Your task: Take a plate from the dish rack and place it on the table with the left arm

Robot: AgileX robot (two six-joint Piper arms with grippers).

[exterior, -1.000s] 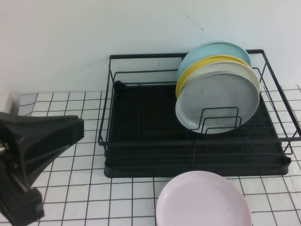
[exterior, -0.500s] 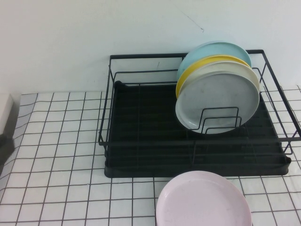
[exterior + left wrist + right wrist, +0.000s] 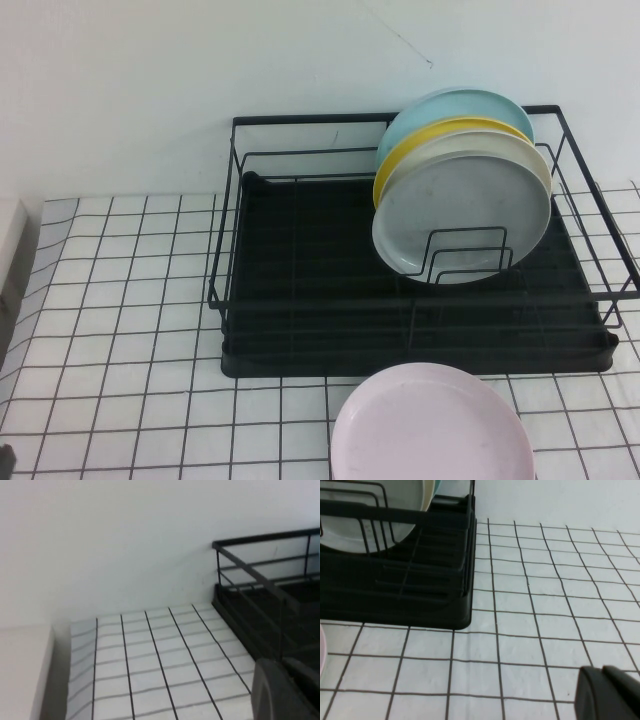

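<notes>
The pale pink plate (image 3: 432,425) lies flat on the gridded white table (image 3: 120,300), just in front of the black wire dish rack (image 3: 300,300); its edge shows in the right wrist view (image 3: 321,650). My left gripper (image 3: 280,666) is shut and empty, low over the table by the rack's left end (image 3: 260,610); it is out of the high view. My right gripper (image 3: 602,671) is shut and empty over the table to the right of the rack (image 3: 420,595).
Several plates stand upright at the rack's right end: a grey one (image 3: 465,215) in front, then a cream one, a yellow one (image 3: 415,143) and a mint-green one (image 3: 450,105). A white wall rises behind. A pale block (image 3: 22,670) sits at the table's left edge.
My left arm, which filled the lower left of the high view a second ago, has drawn back out of that view. The plates and rack have not moved.
</notes>
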